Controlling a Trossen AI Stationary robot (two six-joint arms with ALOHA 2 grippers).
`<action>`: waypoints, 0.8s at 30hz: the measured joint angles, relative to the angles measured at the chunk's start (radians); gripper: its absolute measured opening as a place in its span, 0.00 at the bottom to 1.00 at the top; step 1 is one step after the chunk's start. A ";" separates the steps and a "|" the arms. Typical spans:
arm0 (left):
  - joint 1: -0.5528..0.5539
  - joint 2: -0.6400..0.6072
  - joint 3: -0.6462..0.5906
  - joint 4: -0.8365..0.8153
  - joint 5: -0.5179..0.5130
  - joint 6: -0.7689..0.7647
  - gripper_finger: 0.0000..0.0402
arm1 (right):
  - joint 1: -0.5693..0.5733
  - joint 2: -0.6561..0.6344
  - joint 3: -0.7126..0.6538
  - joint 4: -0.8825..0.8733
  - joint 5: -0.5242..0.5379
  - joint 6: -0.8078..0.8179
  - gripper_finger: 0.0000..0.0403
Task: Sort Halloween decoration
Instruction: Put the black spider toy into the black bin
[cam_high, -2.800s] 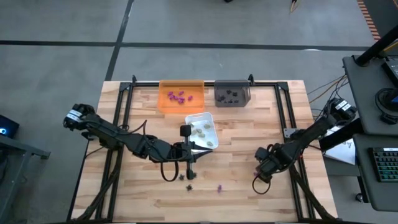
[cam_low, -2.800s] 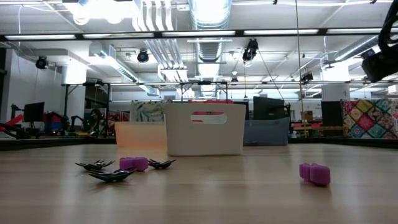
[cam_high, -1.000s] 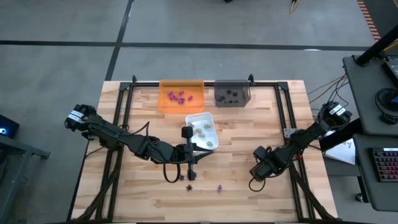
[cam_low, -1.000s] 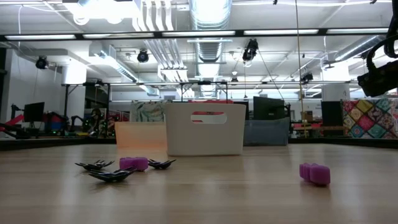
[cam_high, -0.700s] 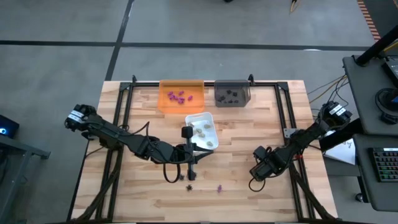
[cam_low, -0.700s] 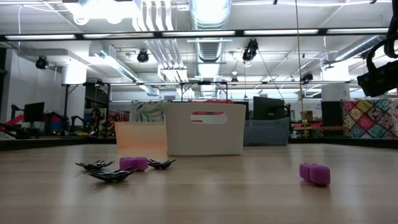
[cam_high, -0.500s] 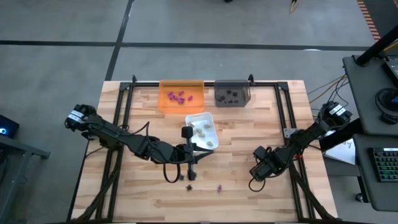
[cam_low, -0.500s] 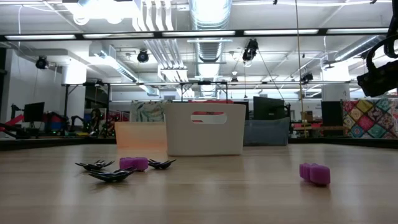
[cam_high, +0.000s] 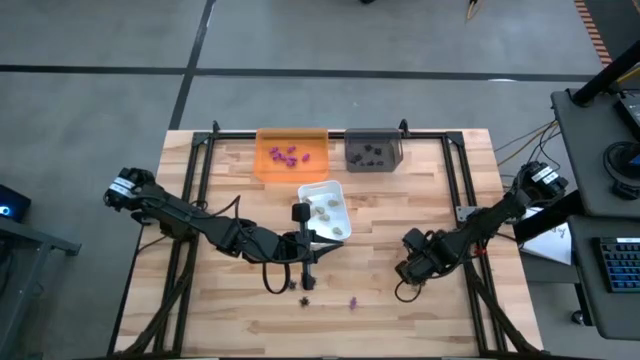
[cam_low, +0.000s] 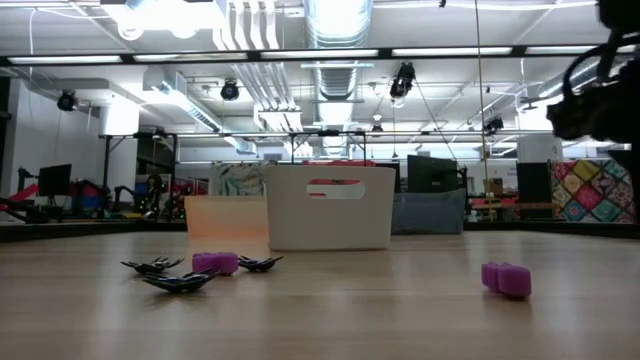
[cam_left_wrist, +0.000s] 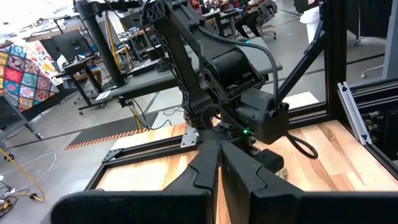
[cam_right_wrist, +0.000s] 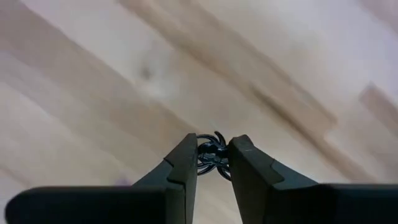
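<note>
Shifted inward over the plank table (cam_high: 380, 320), right gripper (cam_right_wrist: 212, 155) pinches a black spider (cam_right_wrist: 210, 151); left gripper (cam_left_wrist: 217, 163) stays shut.

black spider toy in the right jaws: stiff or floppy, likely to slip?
The black spider sits pinched between the right gripper jaws, thin legs curling out past the fingers, so the legs probably flex rather than stay rigid. It looks tiny and likely very light. With such a small body gripped, it could twist or slip out if bumped.
</note>
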 joint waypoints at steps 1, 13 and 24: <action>0.000 0.000 0.000 0.000 0.000 0.000 0.00 | -0.013 0.000 0.002 0.008 0.016 -0.017 0.18; 0.000 0.000 0.000 0.000 0.000 0.000 0.00 | -0.183 -0.002 0.025 0.108 0.125 -0.251 0.18; 0.000 -0.001 0.000 -0.002 0.000 0.021 0.00 | -0.362 -0.003 0.071 0.123 0.124 -0.473 0.18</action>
